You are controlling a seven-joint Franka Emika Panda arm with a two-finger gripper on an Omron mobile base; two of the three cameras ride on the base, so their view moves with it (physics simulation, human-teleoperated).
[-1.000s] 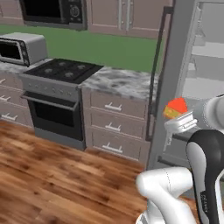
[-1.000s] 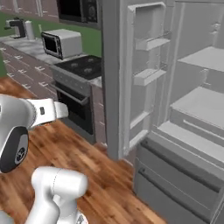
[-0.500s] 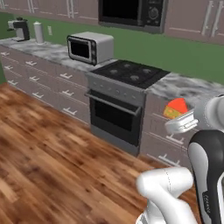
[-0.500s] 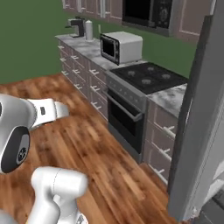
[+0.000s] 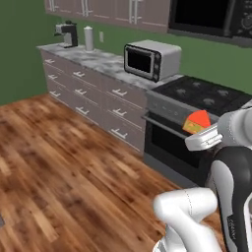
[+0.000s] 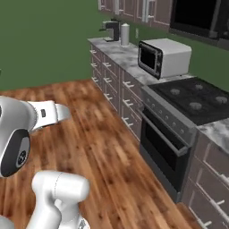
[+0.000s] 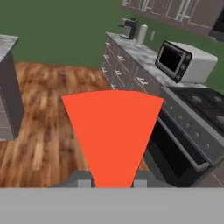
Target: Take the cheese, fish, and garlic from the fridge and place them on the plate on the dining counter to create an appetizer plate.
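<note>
My gripper (image 7: 113, 183) is closed tight on the cheese (image 7: 113, 131), its 2 jaws pinching the narrow point of the wedge so the red face fans out wide ahead of me. In the left base view the cheese (image 5: 196, 122) sits at the tip of my hand, in front of the stove (image 5: 197, 128) and above its oven door. The toaster oven (image 5: 150, 59) stands on the marble counter (image 5: 93, 56) just left of the stove, and the coffee machine (image 5: 66, 34) is at the far end of that counter. Wood floor (image 5: 59, 167) spreads out left of the stove.
</note>
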